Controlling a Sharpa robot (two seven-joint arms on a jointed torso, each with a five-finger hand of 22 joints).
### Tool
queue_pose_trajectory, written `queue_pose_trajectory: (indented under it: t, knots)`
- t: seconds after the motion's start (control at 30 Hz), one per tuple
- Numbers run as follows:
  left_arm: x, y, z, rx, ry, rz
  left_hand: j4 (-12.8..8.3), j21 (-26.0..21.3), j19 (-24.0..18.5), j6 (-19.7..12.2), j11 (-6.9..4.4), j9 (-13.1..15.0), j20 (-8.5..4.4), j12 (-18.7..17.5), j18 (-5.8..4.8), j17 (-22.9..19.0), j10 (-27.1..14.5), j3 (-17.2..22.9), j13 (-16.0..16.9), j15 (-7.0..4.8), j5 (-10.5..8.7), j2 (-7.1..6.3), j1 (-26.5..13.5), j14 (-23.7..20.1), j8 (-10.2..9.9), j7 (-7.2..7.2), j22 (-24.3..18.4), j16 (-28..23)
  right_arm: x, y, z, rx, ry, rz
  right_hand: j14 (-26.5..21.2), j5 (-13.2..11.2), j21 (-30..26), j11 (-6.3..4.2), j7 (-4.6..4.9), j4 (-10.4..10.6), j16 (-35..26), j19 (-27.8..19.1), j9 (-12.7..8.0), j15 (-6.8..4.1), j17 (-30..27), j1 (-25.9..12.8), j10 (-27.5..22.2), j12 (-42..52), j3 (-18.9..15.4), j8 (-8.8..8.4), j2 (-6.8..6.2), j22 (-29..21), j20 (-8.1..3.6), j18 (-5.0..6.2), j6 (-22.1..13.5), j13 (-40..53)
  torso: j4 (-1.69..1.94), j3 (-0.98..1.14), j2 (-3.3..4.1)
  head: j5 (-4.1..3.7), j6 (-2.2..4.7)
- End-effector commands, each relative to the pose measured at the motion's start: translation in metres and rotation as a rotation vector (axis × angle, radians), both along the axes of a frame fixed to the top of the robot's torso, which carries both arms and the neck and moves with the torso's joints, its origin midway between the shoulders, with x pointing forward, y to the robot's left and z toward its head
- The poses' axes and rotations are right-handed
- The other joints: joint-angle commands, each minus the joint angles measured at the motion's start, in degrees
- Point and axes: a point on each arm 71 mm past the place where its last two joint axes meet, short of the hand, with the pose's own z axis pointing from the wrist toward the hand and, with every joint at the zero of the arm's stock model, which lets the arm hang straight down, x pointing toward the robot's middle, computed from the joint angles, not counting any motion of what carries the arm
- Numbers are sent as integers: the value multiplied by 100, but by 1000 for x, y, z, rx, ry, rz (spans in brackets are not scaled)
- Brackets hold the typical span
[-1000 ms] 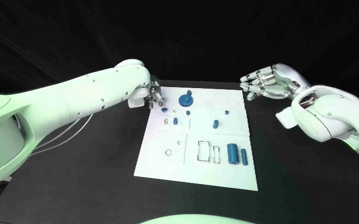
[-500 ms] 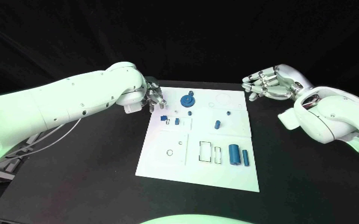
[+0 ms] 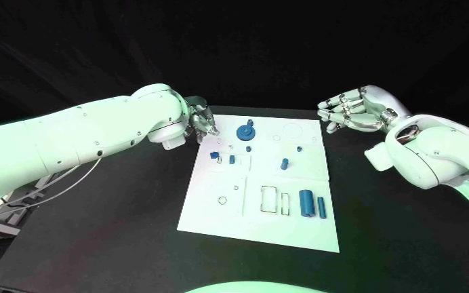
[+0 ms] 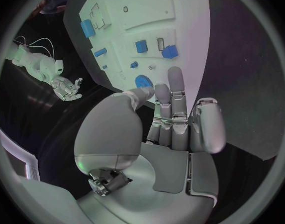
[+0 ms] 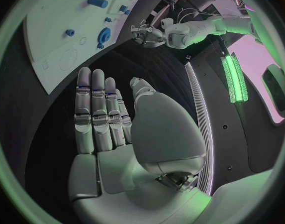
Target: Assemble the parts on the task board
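The white task board (image 3: 256,220) lies in the middle of the table. At its far end are a blue gear (image 3: 245,130) and several small blue pieces, one of them (image 3: 214,154) near the left edge. Two blue cylinders (image 3: 306,202) lie side by side at the near right. My left hand (image 3: 202,125) hovers at the board's far left corner, fingers nearly closed and holding nothing. In the left wrist view its fingertips (image 4: 175,77) point toward the small blue piece near the left edge. My right hand (image 3: 352,111) is raised off the board's far right corner, fingers extended and empty (image 5: 105,114).
Black table (image 3: 117,225) surrounds the board on both sides. Outlined slots and holes (image 3: 266,198) mark the board's near half. The right wrist view shows the board (image 5: 55,40) and my left hand (image 5: 148,35) beyond it.
The small blue piece by my left fingertips has shifted toward the near side, beside another small piece. My left arm has swung slightly outward. The right hand has barely moved.
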Motion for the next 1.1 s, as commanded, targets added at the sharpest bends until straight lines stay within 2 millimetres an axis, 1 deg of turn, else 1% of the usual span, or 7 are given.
queue_pose_trajectory:
  t: [0.03, 0.23, 0.33, 0.37, 0.83, 0.97, 1.1]
  knots:
    - [0, -1, 6, -53, -98, -24, 10, -146, -113, -47, 54, -70, 7, -304, 55, 11, -246, -288, -300, 37, -20, -76, -32, 3, -84, 103, -236, -42, 0, 0, 0, 2, 0, 4, 9, 32, -24, 33, 19, -19, -9, 7, 8, 10, -9, -16, -6, -2, 12, -20, 32, -5, 26, 38, -8, 6, 0, 1, 5, -4, 6]
    - [-8, 2, 2, -56, -169, -131, -242, -1253, -891, -137, 251, -444, 96, -947, 356, 6, -1228, -497, -708, 217, -8, -101, 584, -428, -499, 273, -1878, -208, -1, -1, 0, 2, 1, 4, 9, 32, -24, 33, 19, -19, -9, 7, 8, 10, -9, -16, -6, -2, 12, -20, 32, -5, 26, 38, -8, 6, 8, 3, 3, -8, 5]
    - [-13, 3, -1, -31, -200, -177, -233, -1585, -1047, 73, 230, -698, 15, -1184, 400, 2252, -1287, -707, -1036, 105, -4, -30, 747, 345, -723, 186, -2245, 3224, -1, -1, 0, 2, 2, 4, 9, 32, -24, 33, 19, -19, -9, 7, 8, 10, -9, -16, -6, -2, 12, -20, 32, -5, 26, 38, -8, 6, 2, 0, 1, -5, 6]
    - [-14, 3, -2, -26, -205, -187, -244, -1611, -1039, 98, 231, -742, 18, -1228, 411, 2442, -1311, -763, -1098, 113, -6, -64, 777, 325, -763, 212, -2269, 3497, -1, -1, 0, 2, 2, 4, 9, 32, -24, 33, 19, -19, -9, 7, 8, 10, -9, -16, -6, -2, 12, -20, 32, -5, 26, 38, -8, 6, 4, -1, 0, -2, 9]
    - [-27, 0, -18, 83, -274, -345, -127, -2263, -1358, 177, 311, -1163, 132, -1305, 522, 2023, -1642, -1520, -1460, 242, -9, -204, 846, -652, -1183, 259, -3009, 3001, -1, -3, 0, 0, 3, 0, 8, 36, -25, 33, 18, -20, -9, 8, 8, 10, -9, -16, -7, -2, 15, -20, 36, -8, 26, 38, -8, 6, 0, 3, 8, -3, 27]
    - [-29, 1, -22, 126, -270, -355, 8, -2202, -1277, 212, 262, -1289, 121, -888, 510, 2394, -1706, -2077, -1341, 227, -3, -250, 815, -539, -1281, 260, -2883, 3746, -1, -4, 0, 0, 3, -1, 8, 36, -25, 33, 18, -20, -9, 8, 8, 10, -9, -16, -7, -2, 15, -20, 36, -8, 26, 38, -8, 6, -4, 6, 8, 2, 24]
    - [-30, 2, -27, 142, -266, -349, 195, -1994, -1125, 276, 212, -1395, 87, -302, 454, 2889, -1761, -2512, -1144, 186, 14, -92, 942, -337, -1333, 235, -2578, 4631, -1, -4, 0, 0, 3, -1, 8, 36, -25, 33, 18, -20, -9, 8, 8, 10, -9, -16, -7, -2, 15, -20, 36, -8, 26, 38, -8, 6, -4, 4, 8, -1, 24]
